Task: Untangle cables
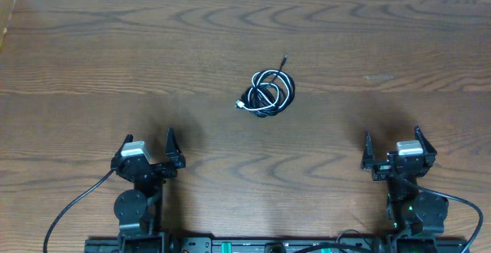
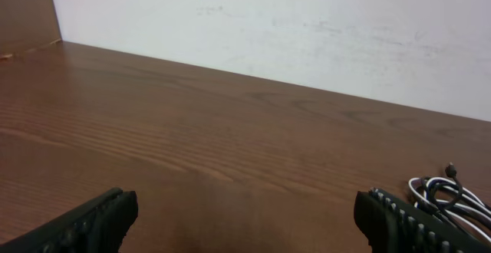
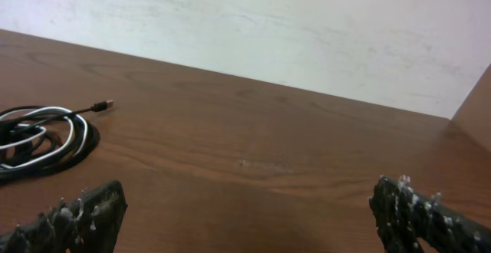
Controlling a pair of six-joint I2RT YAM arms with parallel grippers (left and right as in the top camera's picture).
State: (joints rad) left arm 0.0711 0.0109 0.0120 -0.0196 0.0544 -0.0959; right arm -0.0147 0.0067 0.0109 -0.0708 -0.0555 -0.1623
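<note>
The cables (image 1: pixel 268 92), one black and one white, lie coiled together in a small loose bundle on the wooden table (image 1: pixel 153 54), a black plug sticking out toward the back. The bundle shows at the right edge of the left wrist view (image 2: pixel 453 199) and at the left of the right wrist view (image 3: pixel 42 138). My left gripper (image 1: pixel 147 143) sits near the front left, open, nothing between its fingers (image 2: pixel 92 222). My right gripper (image 1: pixel 393 140) sits near the front right, also open and empty, its fingers (image 3: pixel 414 207) wide apart. Both are well short of the cables.
A white wall (image 2: pixel 307 31) runs along the table's far edge. A wooden side panel (image 2: pixel 27 11) stands at the far left, another (image 3: pixel 472 103) at the far right. Thick black arm wires (image 1: pixel 73 207) trail at the front.
</note>
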